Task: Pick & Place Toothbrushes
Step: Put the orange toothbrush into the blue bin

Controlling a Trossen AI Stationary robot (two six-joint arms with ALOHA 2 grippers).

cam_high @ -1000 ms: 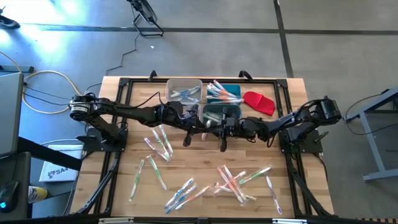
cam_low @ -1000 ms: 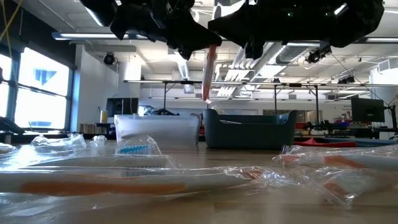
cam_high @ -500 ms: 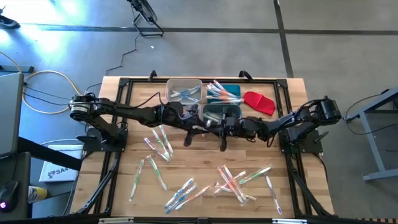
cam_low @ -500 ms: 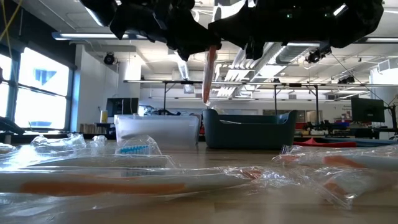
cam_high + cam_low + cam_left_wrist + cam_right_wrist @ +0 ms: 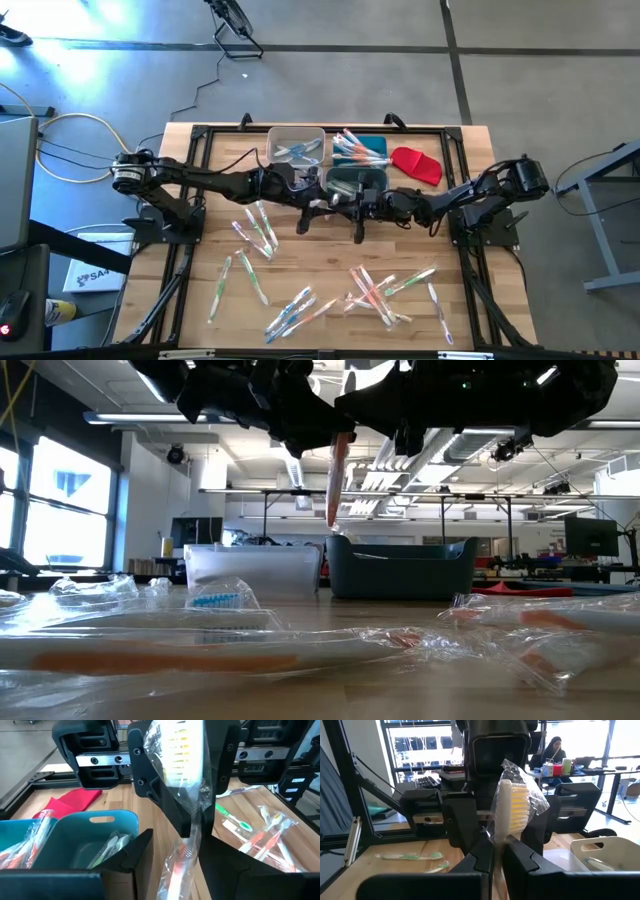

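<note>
Read from the teal bin (image 5: pixel 356 183): no legible writing showed. Beside its near edge the left gripper (image 5: pixel 172 865) stood parted around a wrapped orange toothbrush (image 5: pixel 175 855), while the right gripper (image 5: pixel 498 851) pinched that brush's handle. Only the wrist views showed the yellow bristles. Loose toothbrushes (image 5: pixel 375 290) lay nearer the front.

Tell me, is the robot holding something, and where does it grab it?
Yes: the right hand pinches a wrapped toothbrush just below its bristle head. The left hand stands open around the handle, not gripping.
</note>
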